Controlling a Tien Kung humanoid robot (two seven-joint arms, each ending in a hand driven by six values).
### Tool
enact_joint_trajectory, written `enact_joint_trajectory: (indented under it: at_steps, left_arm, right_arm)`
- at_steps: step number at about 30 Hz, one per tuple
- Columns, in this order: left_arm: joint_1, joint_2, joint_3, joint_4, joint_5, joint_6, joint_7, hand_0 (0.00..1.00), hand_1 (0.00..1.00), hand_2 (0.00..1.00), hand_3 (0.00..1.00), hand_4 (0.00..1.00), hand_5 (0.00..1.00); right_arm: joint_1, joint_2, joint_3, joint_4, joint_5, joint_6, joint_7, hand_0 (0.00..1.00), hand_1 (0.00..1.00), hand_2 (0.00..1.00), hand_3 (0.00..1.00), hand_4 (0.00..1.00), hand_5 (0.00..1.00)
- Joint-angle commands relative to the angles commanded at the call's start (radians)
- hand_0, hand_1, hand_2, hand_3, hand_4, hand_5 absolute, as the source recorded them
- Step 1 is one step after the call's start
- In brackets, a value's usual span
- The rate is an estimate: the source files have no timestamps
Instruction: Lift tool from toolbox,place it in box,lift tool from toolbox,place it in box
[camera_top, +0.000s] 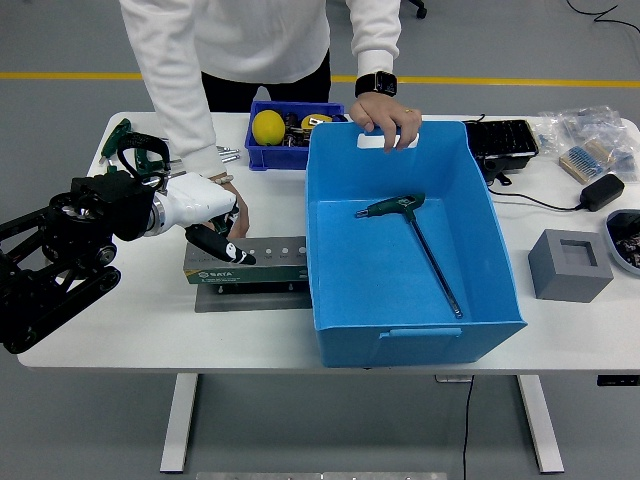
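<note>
A green and grey toolbox (268, 262), a slotted tool holder, lies on the white table just left of the big blue box (420, 328). A green-handled T-shaped tool (415, 235) lies on the blue box's floor. My left hand (222, 246), white with black fingers, hangs over the toolbox's left end. Its fingers point down at the holder's top and hold nothing. A person stands at the far side. One of their hands (388, 115) grips the blue box's back rim. The other hand (238, 208) rests just behind my left hand.
A small blue bin (262, 155) with a yellow ball (268, 127) stands behind the toolbox. Green-handled tools (135, 150) lie at the far left. On the right are a black case (503, 140), a charger (603, 190), plastic bags (590, 140) and a grey foam block (570, 265).
</note>
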Motion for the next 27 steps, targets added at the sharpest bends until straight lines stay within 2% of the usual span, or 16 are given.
enact_joint_trajectory:
  at_steps: [5,13,14,19,20,25,26,27]
  left_arm:
    - [-0.003,-0.008,0.002,-0.002,-0.003,0.004,-0.002,0.739,0.582,0.537,0.451,0.970,0.940]
    - [-0.007,0.004,0.014,0.000,0.051,-0.007,0.004,0.737,0.581,0.523,0.428,0.972,0.944]
    - [-0.007,0.005,0.016,0.000,0.054,-0.008,0.004,0.732,0.549,0.442,0.345,0.975,0.947]
    - [-0.011,0.007,0.028,0.002,0.058,-0.008,0.005,0.732,0.549,0.442,0.345,0.975,0.947]
    - [-0.011,0.007,0.028,0.002,0.059,-0.007,0.005,0.719,0.477,0.340,0.294,0.976,0.948]
    - [-0.011,0.011,0.031,0.002,0.061,-0.005,0.005,0.719,0.477,0.340,0.294,0.976,0.948]
    - [-0.011,0.012,0.031,0.001,0.061,-0.003,0.004,0.680,0.319,0.235,0.239,0.978,0.949]
    - [-0.011,0.012,0.032,0.001,0.061,-0.002,0.004,0.680,0.319,0.235,0.239,0.978,0.949]
  right_arm:
    - [0.000,0.000,0.005,0.000,-0.008,0.000,-0.002,0.723,0.680,0.776,0.747,0.933,0.872]
    - [0.001,-0.001,0.003,0.000,-0.004,-0.001,-0.001,0.722,0.680,0.776,0.745,0.931,0.870]
    - [0.001,-0.001,0.003,0.000,-0.004,-0.001,-0.001,0.722,0.680,0.776,0.745,0.931,0.870]
    - [0.002,-0.001,0.006,0.000,-0.009,0.000,-0.002,0.722,0.680,0.776,0.745,0.931,0.870]
    - [0.002,-0.001,0.006,0.000,-0.010,0.000,-0.002,0.722,0.680,0.776,0.744,0.931,0.871]
    - [0.002,-0.001,0.005,0.000,-0.007,-0.001,-0.001,0.722,0.680,0.776,0.744,0.931,0.871]
    - [0.002,-0.001,0.004,0.000,-0.006,-0.001,-0.001,0.722,0.680,0.776,0.744,0.930,0.870]
    - [0.002,-0.001,0.005,0.000,-0.006,-0.001,-0.001,0.722,0.680,0.776,0.744,0.930,0.870]
